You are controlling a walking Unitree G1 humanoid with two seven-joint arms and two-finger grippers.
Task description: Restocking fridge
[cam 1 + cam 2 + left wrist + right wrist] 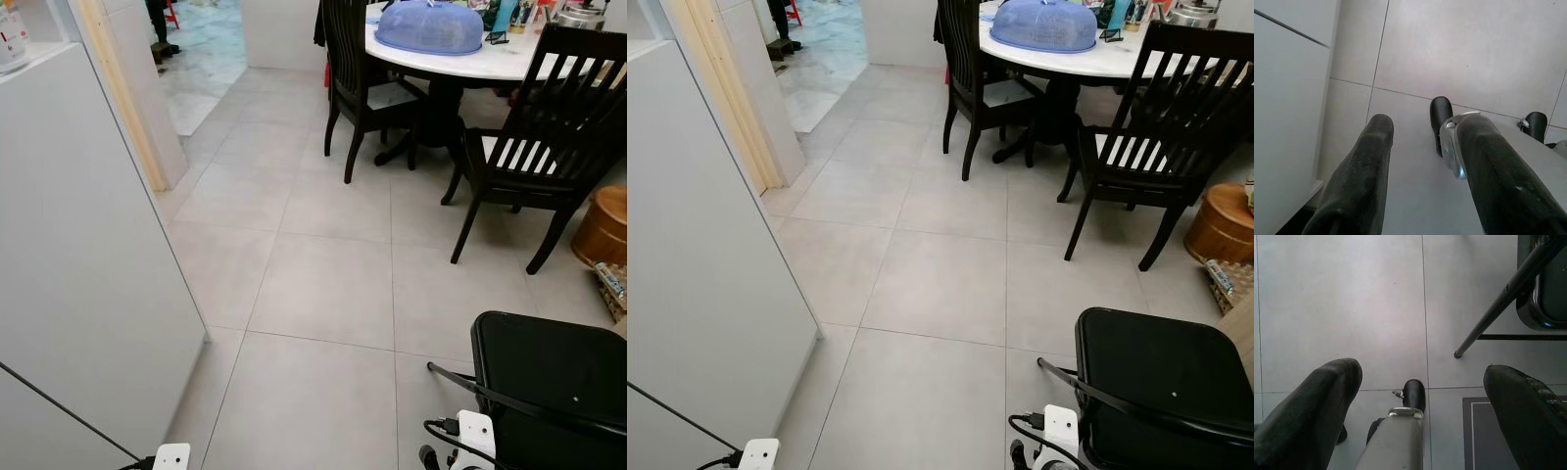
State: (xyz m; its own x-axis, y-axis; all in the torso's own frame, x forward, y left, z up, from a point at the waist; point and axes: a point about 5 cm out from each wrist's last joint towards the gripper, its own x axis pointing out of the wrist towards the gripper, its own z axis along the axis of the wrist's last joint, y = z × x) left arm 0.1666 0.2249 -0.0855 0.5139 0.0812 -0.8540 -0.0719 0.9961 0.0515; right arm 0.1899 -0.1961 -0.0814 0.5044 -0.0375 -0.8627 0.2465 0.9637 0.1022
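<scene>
Beside the robot's left stands a plain white cabinet [78, 264], closed.

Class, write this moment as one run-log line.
left gripper: open, empty, over floor | right gripper: open, empty | cabinet door: on left | folding chair: on right

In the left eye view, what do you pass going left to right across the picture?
White cabinet door → wooden door frame → near dark chair → blue food cover on the round table → second dark chair → round wooden stool.
</scene>
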